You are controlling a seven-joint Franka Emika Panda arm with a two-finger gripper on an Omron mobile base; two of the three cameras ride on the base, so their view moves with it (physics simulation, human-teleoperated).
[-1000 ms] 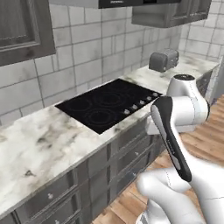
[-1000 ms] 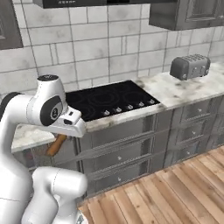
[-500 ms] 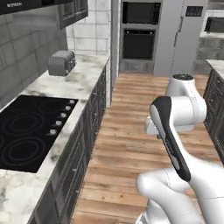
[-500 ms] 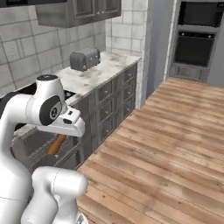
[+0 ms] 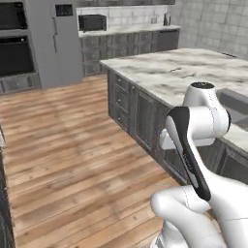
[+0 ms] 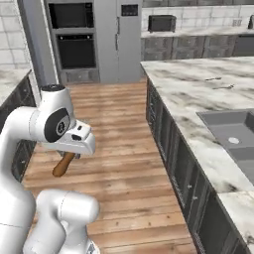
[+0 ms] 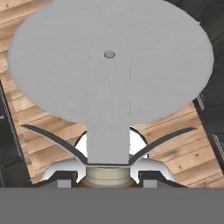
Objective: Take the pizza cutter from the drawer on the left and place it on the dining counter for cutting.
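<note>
Left base view: white arm in foreground; dining counter (image 5: 193,72) beyond it, marble top, dark base.

Right base view: gripper (image 6: 67,155) clamped on pizza cutter (image 6: 63,164); wooden handle slants down below fingers, over wood floor (image 6: 119,149). Dining counter (image 6: 188,94) well apart.

Hand view: fingertips (image 7: 64,180) flank handle; grey round blade (image 7: 109,61) extends beyond them.

No writing, label, brand or number can be read anywhere. Any marks on the appliances are too blurred to make out.
</note>
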